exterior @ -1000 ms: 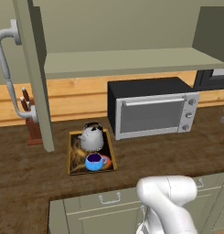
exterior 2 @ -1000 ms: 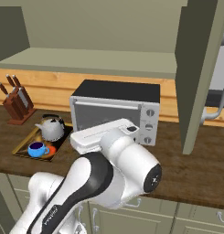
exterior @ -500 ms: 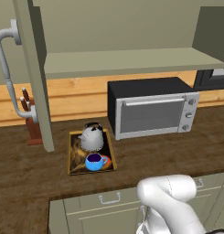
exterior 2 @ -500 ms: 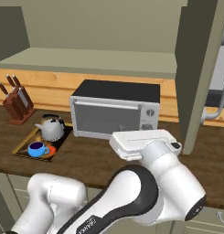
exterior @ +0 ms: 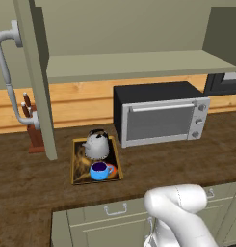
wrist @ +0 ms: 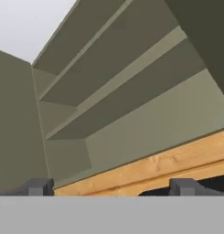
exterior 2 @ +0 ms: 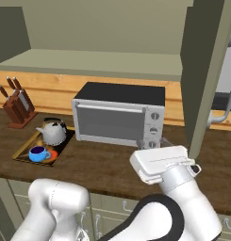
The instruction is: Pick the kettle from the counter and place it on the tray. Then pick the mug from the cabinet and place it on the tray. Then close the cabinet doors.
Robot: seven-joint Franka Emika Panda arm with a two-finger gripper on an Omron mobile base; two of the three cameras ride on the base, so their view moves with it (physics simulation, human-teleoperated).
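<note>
The silvery kettle (exterior: 98, 145) (exterior 2: 53, 133) and the blue mug (exterior: 100, 170) (exterior 2: 38, 153) both stand on the golden-rimmed tray (exterior: 74, 164) (exterior 2: 21, 149), which lies on the dark wood counter (exterior: 177, 159) (exterior 2: 103, 162). Above it the cabinet (exterior: 138, 65) (exterior 2: 98, 63) stands with both cabinet doors swung out: the left door (exterior: 36, 72) and the right door (exterior 2: 206, 70). My gripper (wrist: 113, 188) is open with nothing between its fingertips (wrist: 40, 186). It looks up at the cabinet shelf (wrist: 122, 82). The white hand (exterior 2: 161, 162) hangs over the counter close to the right door's lower edge.
A black and silver toaster oven (exterior: 163, 113) (exterior 2: 119, 115) sits on the counter right of the tray. A knife block (exterior: 32, 132) (exterior 2: 15, 106) stands at the far left by the wood backsplash. Each door carries a curved bar handle (exterior: 6, 72) (exterior 2: 220, 113).
The hand has swung to the right and slightly down in the right base view, from before the toaster oven toward the right door. Kettle, mug and tray have not moved.
</note>
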